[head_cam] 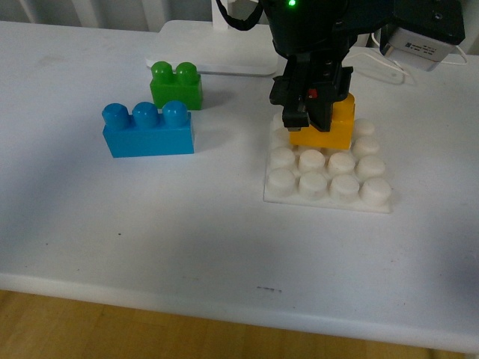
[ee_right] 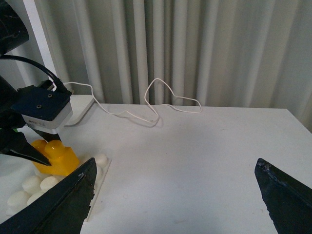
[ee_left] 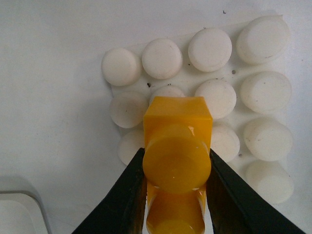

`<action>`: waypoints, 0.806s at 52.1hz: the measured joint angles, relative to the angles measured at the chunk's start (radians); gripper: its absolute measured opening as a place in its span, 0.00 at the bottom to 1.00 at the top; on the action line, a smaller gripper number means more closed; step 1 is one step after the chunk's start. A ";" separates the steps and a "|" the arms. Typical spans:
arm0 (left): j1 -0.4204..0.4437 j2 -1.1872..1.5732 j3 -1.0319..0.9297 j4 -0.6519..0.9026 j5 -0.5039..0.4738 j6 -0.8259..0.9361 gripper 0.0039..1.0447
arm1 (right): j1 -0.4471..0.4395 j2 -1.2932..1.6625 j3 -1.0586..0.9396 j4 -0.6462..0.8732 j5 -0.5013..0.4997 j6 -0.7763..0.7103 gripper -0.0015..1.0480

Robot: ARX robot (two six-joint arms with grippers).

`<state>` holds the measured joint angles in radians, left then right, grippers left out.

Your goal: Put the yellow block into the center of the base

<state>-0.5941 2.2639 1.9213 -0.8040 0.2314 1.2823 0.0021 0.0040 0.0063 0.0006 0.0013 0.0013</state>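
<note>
The left gripper's [head_cam: 307, 120] black fingers [ee_left: 129, 195] pinch the glossy orange-yellow two-stud plastic brick [ee_left: 178, 146] by its sides. They steady it over the white square studded plate's [head_cam: 269, 196] middle studs, toward its far edge, probably for pressing down. The right fingers [ee_right: 68, 200] hang spread, well apart from the plate.

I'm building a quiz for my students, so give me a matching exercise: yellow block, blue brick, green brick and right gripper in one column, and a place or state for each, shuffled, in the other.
Column one:
1. yellow block
2. blue brick
3. green brick
4. right gripper

Column two:
A. three studs, standing on the table
B. open, holding nothing
C. clamped by the left gripper, at the base
D. two studs, farther back than the blue brick

Pairs: 1-C, 2-A, 3-D, 4-B
</note>
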 joint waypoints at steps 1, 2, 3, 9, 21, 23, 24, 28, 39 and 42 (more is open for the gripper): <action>0.000 0.001 0.002 -0.002 0.001 0.000 0.29 | 0.000 0.000 0.000 0.000 0.000 0.000 0.91; 0.000 0.002 0.003 -0.002 0.001 0.000 0.29 | 0.000 0.000 0.000 0.000 0.000 0.000 0.91; 0.000 0.003 0.004 -0.002 0.001 0.000 0.29 | 0.000 0.000 0.000 0.000 0.000 0.000 0.91; 0.000 0.011 0.011 -0.007 0.005 0.000 0.29 | 0.000 0.000 0.000 0.000 0.000 0.000 0.91; 0.000 0.032 0.026 0.004 0.003 0.000 0.29 | 0.000 0.000 0.000 0.000 0.000 0.000 0.91; 0.000 0.037 0.031 0.002 0.001 -0.001 0.29 | 0.000 0.000 0.000 0.000 0.000 0.000 0.91; 0.000 0.038 0.031 0.003 -0.001 0.000 0.29 | 0.000 0.000 0.000 0.000 0.000 0.000 0.91; 0.000 0.042 0.031 0.007 -0.013 -0.001 0.29 | 0.000 0.000 0.000 0.000 0.000 0.000 0.91; -0.006 0.057 0.030 0.035 -0.054 0.000 0.29 | 0.000 0.000 0.000 0.000 0.000 0.000 0.91; -0.009 0.064 0.030 0.040 -0.063 0.001 0.29 | 0.000 0.000 0.000 0.000 0.000 0.000 0.91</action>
<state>-0.6029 2.3280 1.9514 -0.7635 0.1684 1.2835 0.0021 0.0040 0.0063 0.0006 0.0013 0.0013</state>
